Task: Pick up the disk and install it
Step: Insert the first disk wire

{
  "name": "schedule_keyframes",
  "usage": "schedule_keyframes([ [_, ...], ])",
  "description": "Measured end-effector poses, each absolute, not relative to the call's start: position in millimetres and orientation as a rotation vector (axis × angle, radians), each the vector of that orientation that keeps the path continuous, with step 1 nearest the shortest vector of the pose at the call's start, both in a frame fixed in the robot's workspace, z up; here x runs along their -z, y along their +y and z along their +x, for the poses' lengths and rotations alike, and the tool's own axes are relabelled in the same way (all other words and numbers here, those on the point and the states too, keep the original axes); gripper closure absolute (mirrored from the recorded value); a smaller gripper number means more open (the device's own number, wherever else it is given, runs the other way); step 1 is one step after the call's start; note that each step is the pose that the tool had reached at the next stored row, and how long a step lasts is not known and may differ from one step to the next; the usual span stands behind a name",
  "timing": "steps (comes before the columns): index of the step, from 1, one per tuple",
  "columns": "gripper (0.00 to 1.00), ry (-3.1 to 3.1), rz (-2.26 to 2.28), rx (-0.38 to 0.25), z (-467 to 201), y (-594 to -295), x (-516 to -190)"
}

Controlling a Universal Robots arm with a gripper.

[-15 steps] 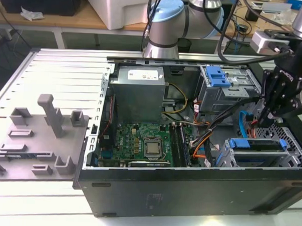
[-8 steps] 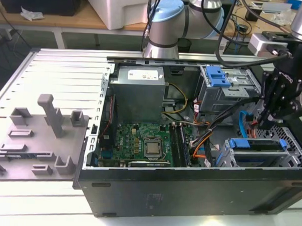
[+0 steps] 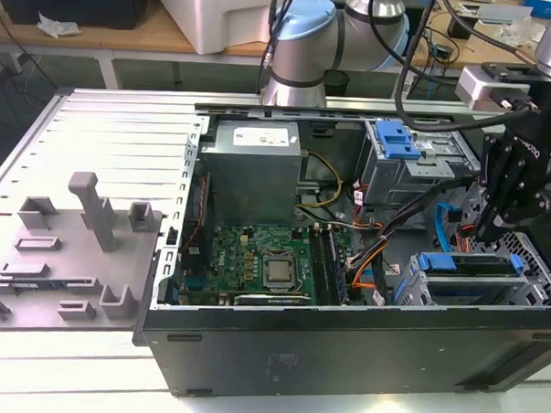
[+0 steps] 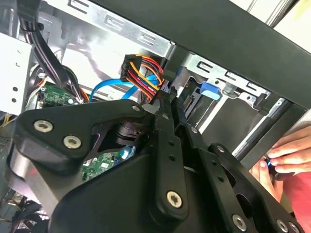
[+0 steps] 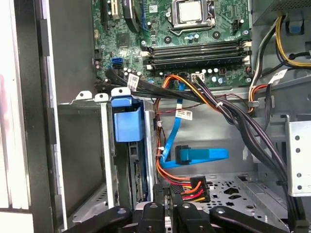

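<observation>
Now | end effector (image 3: 491,236) closed together, empty | above disk (image 3: 465,264) in drive cage (image 3: 540,273) | cables (image 5: 188,186) close beside

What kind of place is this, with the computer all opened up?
Probably a robotics lab or workshop. An open computer case lies on a slatted metal table, a robot arm rises just beyond it, and cluttered workbenches run along the back.

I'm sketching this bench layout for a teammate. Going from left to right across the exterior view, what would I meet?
grey fixture tray with upright holders → power supply box → blue-handled drive cage → hand, hanging above the case's right end.
</observation>
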State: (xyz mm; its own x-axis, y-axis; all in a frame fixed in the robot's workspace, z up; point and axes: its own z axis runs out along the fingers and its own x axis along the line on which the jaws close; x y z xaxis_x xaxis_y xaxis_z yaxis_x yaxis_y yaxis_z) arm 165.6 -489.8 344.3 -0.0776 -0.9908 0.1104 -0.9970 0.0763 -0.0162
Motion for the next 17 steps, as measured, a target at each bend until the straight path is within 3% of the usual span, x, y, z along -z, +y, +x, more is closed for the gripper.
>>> schedule_keyframes([
  [17,0.84,-2.27,2.094,-0.114,161.8,-492.9,-345.2],
])
